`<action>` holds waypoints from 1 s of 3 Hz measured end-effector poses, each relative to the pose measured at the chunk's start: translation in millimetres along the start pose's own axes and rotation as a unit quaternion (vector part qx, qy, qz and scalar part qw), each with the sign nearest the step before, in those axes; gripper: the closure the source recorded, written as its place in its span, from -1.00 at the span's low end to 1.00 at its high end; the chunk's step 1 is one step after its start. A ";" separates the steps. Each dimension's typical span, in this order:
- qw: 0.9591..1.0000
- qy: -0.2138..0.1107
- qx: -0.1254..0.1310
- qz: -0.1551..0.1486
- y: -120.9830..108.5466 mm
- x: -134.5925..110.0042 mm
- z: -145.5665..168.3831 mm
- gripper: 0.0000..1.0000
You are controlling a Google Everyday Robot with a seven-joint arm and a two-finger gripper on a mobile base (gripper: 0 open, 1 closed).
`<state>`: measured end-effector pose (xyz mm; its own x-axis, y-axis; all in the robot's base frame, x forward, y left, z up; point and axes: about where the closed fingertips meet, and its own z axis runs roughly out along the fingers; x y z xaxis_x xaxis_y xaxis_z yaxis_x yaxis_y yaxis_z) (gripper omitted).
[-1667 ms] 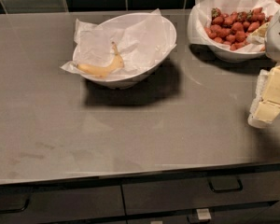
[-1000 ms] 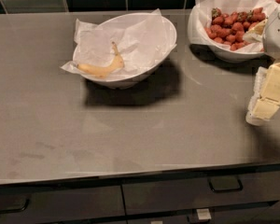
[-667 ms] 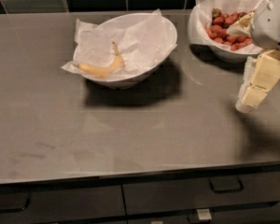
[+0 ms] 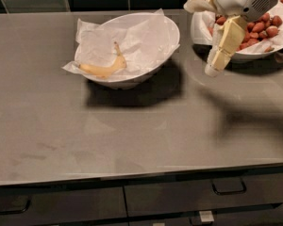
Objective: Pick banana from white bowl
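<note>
The cream gripper [image 4: 212, 68] hangs slanted, tip down, near the smooth grey counter's [image 4: 132, 135] back right corner, before the strawberry bowl [image 4: 254, 55]; it stands fully open. The curved yellow banana [image 4: 104, 68] lies on crumpled paper in the round white bowl [image 4: 172, 25] by the back edge.

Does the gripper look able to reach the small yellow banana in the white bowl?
Probably yes: the gripper hangs beside the wide white bowl; the small yellow banana lies uncovered, nothing between.

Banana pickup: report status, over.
Gripper hangs above counter, right of white bowl. Banana lies on paper in bowl, untouched. Strawberry bowl behind gripper, off the path.
</note>
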<state>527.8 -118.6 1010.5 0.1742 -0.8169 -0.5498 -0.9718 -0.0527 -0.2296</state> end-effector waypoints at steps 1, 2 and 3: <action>1.000 -0.008 0.015 -0.004 -9.1 -5.6 -4.4 -1.00; 1.000 -0.017 0.016 0.005 -14.2 -3.9 2.6 -1.00; 0.999 -0.035 0.000 -0.021 -35.7 -18.0 23.9 -1.00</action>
<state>563.2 -88.3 1009.4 0.2262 -0.7721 -0.5939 -0.9633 -0.0867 -0.2541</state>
